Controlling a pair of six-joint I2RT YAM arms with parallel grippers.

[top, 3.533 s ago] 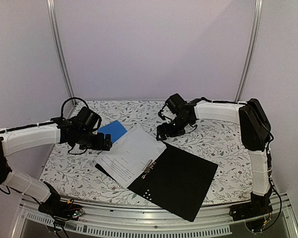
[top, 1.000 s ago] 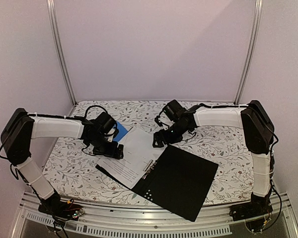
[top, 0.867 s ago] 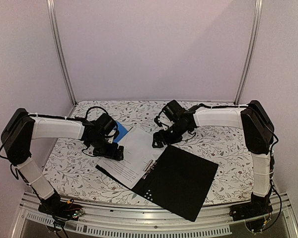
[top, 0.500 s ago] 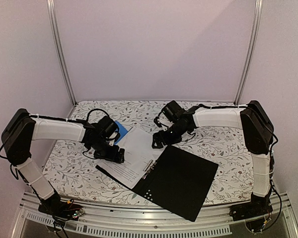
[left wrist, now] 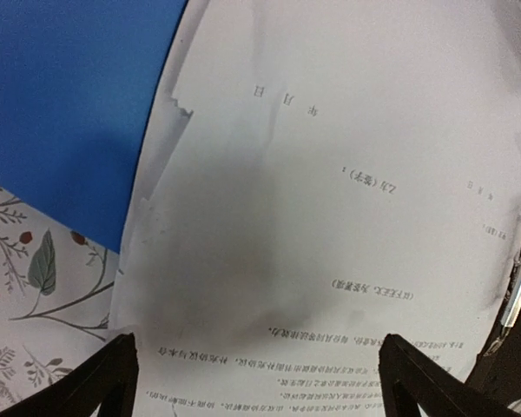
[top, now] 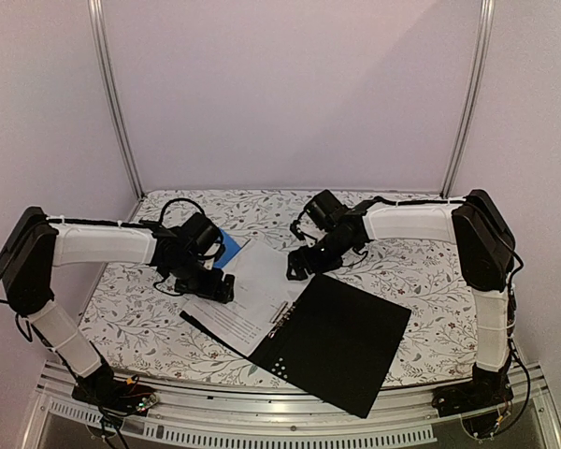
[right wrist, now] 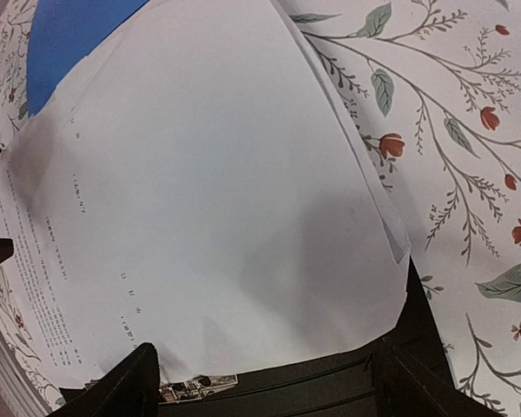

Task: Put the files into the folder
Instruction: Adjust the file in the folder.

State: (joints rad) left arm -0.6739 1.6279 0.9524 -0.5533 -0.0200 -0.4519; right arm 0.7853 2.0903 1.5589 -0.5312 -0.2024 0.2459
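The folder (top: 341,341) lies open on the table with its black inside up and its metal clip (top: 279,315) at the spine. The files (top: 252,285) are white printed sheets that lie on the folder's left half, overhanging it to the left. My left gripper (top: 222,288) hovers open over the files' left edge; in the left wrist view the files (left wrist: 330,174) fill the space between its fingers (left wrist: 113,373). My right gripper (top: 295,266) stands open over the files' far corner, above the files (right wrist: 217,200), the folder (right wrist: 330,391) and the clip (right wrist: 200,385).
A smaller plain blue folder (top: 226,247) lies partly under the files at the back left, and it also shows as the blue folder (left wrist: 61,104) and the blue folder (right wrist: 69,30). The floral tablecloth (top: 402,262) covers the table; metal posts stand at the back corners.
Over the last seconds my left arm swung right and brought its gripper onto the files' left edge; it is still moving. The right gripper edged a little left.
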